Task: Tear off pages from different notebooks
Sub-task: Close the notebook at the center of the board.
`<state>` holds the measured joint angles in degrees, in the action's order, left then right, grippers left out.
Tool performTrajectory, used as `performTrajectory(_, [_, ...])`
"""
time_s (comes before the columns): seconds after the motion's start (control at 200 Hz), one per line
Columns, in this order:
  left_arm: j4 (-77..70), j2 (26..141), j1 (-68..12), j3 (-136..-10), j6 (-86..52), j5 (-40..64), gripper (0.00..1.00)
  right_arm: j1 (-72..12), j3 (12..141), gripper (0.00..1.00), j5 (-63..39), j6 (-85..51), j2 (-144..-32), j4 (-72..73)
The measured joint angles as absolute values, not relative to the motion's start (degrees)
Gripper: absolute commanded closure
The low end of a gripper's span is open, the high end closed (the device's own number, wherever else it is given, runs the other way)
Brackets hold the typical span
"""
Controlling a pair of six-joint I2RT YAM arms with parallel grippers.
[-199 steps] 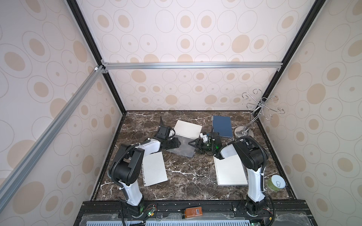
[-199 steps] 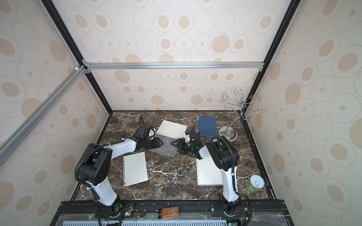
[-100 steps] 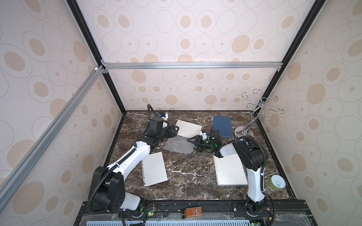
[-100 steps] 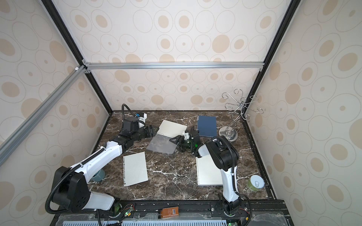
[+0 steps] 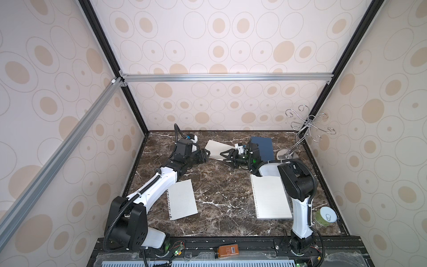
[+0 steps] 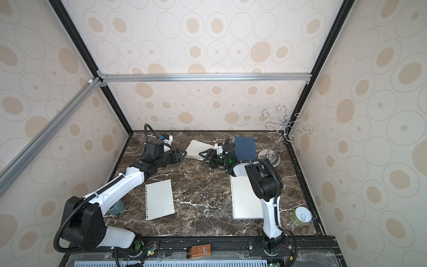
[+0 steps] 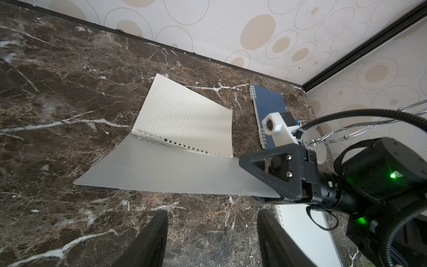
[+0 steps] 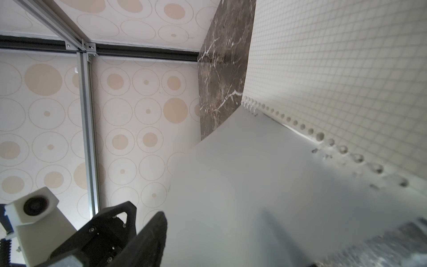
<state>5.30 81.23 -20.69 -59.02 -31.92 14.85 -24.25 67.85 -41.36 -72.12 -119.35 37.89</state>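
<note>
The small notebook (image 5: 215,150) lies open at the back, its squared pages (image 7: 184,120) up. Its translucent grey cover (image 7: 161,171) is raised off the table and passes between the spread jaws of my right gripper (image 5: 226,158), one finger (image 7: 265,166) above it. The right gripper is open, not clamped. My left gripper (image 5: 207,155) is open and empty just left of the notebook, above bare marble (image 7: 211,231). The dark-blue notebook (image 5: 264,148) lies behind the right gripper. The larger notebook (image 5: 270,198) lies front right. A loose page (image 5: 182,200) lies front left.
A wire hook stand (image 5: 307,129) occupies the back right corner. A green can (image 5: 325,215) sits at the right edge near the front. A bluish round object (image 6: 116,207) lies under the left arm. Patterned walls close three sides of the table.
My left arm has stretched out toward the back and its gripper now faces the small notebook. The grey cover, flat on the table before, is now raised at the right gripper.
</note>
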Motion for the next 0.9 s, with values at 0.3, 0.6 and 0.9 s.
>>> performTrajectory(0.3, [5.28,82.02,-20.67,-59.02,-31.90,14.87,0.38,-21.45,74.00,0.34,-42.00,-72.86,-123.85,37.32])
performTrajectory(0.6, [5.28,82.78,-20.67,-59.02,-31.90,14.90,0.38,-21.41,74.00,0.31,-42.48,-75.53,-125.14,39.22])
performTrajectory(0.9, [5.26,82.81,-20.67,-59.02,-31.88,14.98,0.38,-21.41,73.91,0.25,-42.76,-77.14,-124.90,41.58])
